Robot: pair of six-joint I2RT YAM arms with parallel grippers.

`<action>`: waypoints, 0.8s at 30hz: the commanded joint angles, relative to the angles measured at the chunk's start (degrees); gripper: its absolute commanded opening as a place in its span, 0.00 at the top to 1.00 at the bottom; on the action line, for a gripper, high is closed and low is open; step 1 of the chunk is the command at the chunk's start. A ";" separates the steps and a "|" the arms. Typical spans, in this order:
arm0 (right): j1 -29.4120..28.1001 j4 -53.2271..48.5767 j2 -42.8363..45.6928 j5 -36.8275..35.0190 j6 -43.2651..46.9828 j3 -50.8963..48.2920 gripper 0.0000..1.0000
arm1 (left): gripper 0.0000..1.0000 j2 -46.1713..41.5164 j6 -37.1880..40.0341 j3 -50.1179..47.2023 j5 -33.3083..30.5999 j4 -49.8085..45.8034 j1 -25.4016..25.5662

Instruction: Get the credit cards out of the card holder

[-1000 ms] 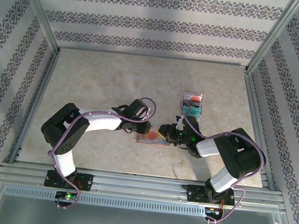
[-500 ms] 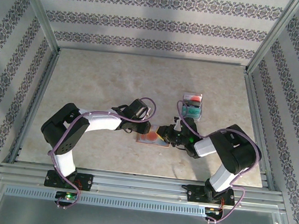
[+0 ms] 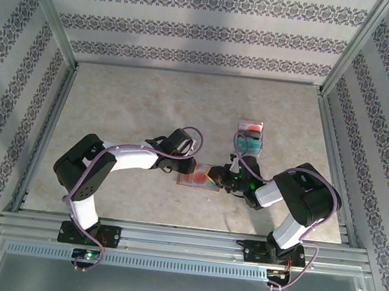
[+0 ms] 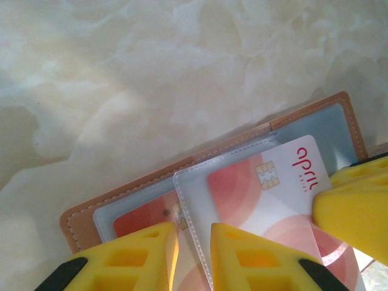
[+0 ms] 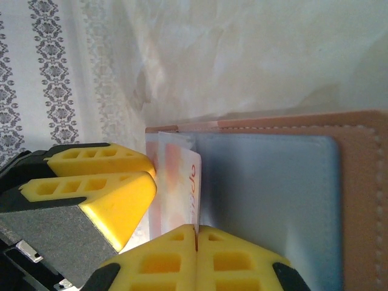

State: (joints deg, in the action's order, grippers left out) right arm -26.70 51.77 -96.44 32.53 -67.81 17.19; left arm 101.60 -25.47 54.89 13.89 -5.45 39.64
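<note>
card holder [image 3: 192,181]: open on table [image 3: 126,124], middle of near edge. right gripper [image 5: 195,233]: clenched on white-red credit card [image 4: 285,188] in its clear sleeve [image 4: 193,194]; left gripper [image 4: 193,254]: over the sleeve, grasp unclear. likely step: extraction; next needs a straight pull, holder pinned.

The credit card [image 4: 267,206] in the clear sleeve of the card holder [image 4: 121,195] carries the word "april" in red lower-case letters next to its chip; the line of small print directly under that word is too fine to read. In the right wrist view, the same card [image 5: 176,182] shows only cut-off red letters along its edge.
</note>
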 commanded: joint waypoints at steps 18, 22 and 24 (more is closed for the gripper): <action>3.58 -5.46 4.30 1.32 4.52 -1.46 1.00 | 0.76 1.40 1.26 -1.47 -3.76 -5.53 -2.08; 4.49 -8.41 5.51 1.04 6.97 -1.80 1.00 | 0.76 1.24 1.74 -1.50 -4.11 -5.88 -2.72; 5.11 -8.88 6.43 1.25 8.05 -2.15 1.00 | 0.76 0.97 1.92 -1.37 -4.13 -5.97 -2.98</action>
State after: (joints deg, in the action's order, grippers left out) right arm -22.57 45.89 -91.57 34.37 -63.42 16.23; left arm 101.58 -25.36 54.89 13.43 -5.52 38.33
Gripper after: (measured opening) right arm 0.055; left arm 0.243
